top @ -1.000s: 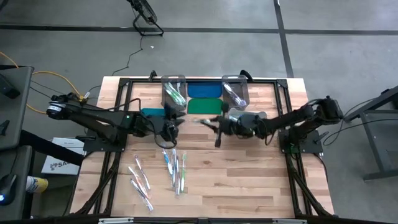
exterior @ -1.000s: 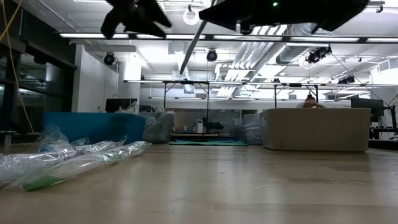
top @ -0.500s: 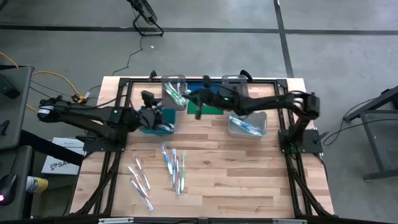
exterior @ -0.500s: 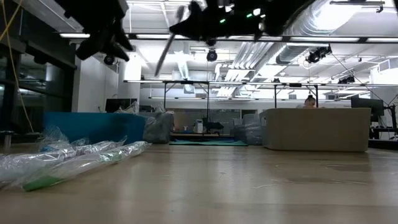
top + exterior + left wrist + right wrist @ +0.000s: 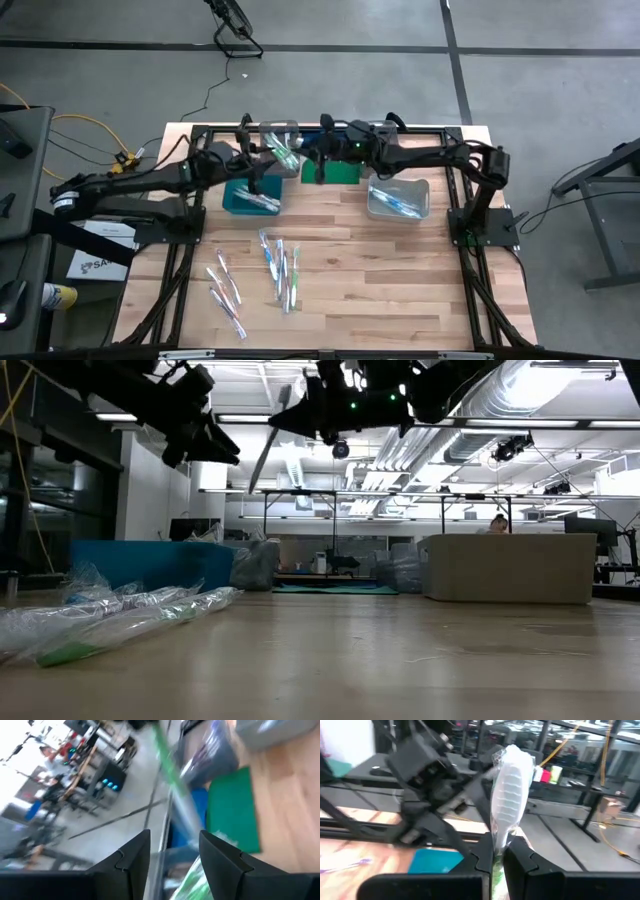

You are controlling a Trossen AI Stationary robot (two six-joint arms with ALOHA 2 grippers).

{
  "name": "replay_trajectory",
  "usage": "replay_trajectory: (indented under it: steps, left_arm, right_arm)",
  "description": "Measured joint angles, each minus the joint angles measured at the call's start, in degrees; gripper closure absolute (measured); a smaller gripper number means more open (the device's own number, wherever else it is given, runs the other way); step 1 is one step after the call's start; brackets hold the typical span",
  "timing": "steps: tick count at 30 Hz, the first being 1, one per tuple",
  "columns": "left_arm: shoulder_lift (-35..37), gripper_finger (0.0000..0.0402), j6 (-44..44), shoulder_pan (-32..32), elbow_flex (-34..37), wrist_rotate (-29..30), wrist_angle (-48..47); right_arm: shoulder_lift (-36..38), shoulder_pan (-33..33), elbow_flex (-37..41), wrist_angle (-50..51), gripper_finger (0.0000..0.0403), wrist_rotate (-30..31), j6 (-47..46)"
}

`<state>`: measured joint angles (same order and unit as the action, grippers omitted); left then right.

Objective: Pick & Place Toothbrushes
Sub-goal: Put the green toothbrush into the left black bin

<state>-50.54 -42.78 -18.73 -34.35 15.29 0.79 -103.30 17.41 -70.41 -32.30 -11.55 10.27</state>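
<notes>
The wrapped toothbrushes [image 5: 280,268] lying loose on the near middle of the table [image 5: 400,290] look light, thin and stiff, and their clear sleeves are probably slick, so I'd pinch one across the middle of its handle. The right gripper [image 5: 495,865] is clamped on a wrapped green toothbrush [image 5: 509,805], held up over the far side near the clear bin [image 5: 281,146]. The left gripper [image 5: 172,865] hangs part-open just left of it above the teal bin [image 5: 250,196]; the green toothbrush reaches between its fingers.
</notes>
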Motion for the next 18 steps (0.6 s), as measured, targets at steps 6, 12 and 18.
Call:
replay_trajectory:
  steps: [6,12,18]
  left_arm:
    - [-2.22,0.0241,3.86,-5.70,0.09,-11.49,4.63]
    - [-8.75,0.0241,5.79,-6.39,0.09,-16.57,12.94]
    - [-12.22,0.0241,7.44,-6.39,0.07,-16.73,17.82]
  right_arm:
    - [-0.14,1.67,0.09,-2.48,0.0388,-4.04,0.98]
    - [-0.14,1.75,0.09,-3.52,0.0388,-7.09,2.96]
    - [-0.14,1.70,0.08,-3.08,0.0388,-7.57,3.00]
